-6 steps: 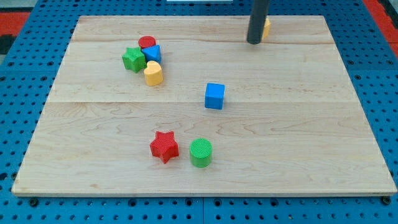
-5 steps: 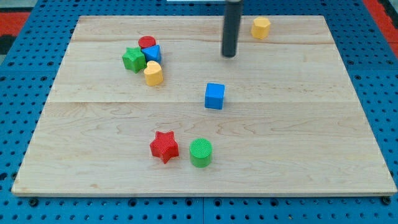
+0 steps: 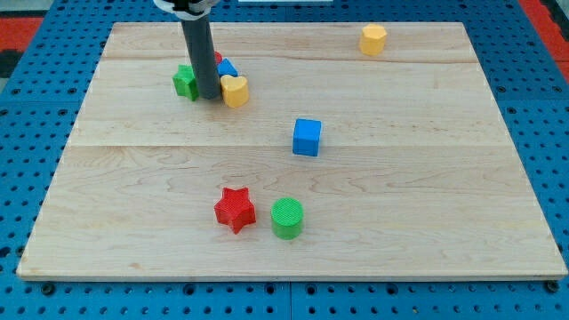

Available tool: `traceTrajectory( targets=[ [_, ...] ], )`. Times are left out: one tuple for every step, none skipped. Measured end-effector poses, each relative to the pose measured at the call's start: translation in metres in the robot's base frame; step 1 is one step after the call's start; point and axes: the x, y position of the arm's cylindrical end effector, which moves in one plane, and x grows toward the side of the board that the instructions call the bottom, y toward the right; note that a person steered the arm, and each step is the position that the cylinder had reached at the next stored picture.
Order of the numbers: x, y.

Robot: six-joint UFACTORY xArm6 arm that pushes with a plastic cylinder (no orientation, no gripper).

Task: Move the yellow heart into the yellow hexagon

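1. Board [image 3: 498,178]: pale wood; wide bare stretch between heart and hexagon along view's top; right half holds only blue cube [image 3: 307,137], mid-board, and hexagon.
2. Hexagon [image 3: 373,38]: yellow, near top edge, right of centre, nothing beside it.
3. Heart [image 3: 235,90]: yellow, top-left area, lobes up, lit top face; just right of my tip [image 3: 208,95], touching or nearly so.
4. Cluster by rod: green star [image 3: 185,81] at left, blue block [image 3: 228,68] and red block [image 3: 217,59] behind, partly hidden.
5. Rod end: no gripper fitted, so open/closed state can't be told.
6. Near bottom: red star [image 3: 235,209], green cylinder [image 3: 286,218], side by side.
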Motion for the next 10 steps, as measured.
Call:
traceTrajectory(
  targets=[
    [-0.014,0.0],
    [-0.012,0.011],
    [0.016,0.002],
    [0.012,0.052],
    [-0.014,0.119],
    [-0.036,0.135],
    [-0.036,0.103],
    [-0.059,0.095],
    [-0.074,0.111],
    [-0.074,0.169]
  ],
)
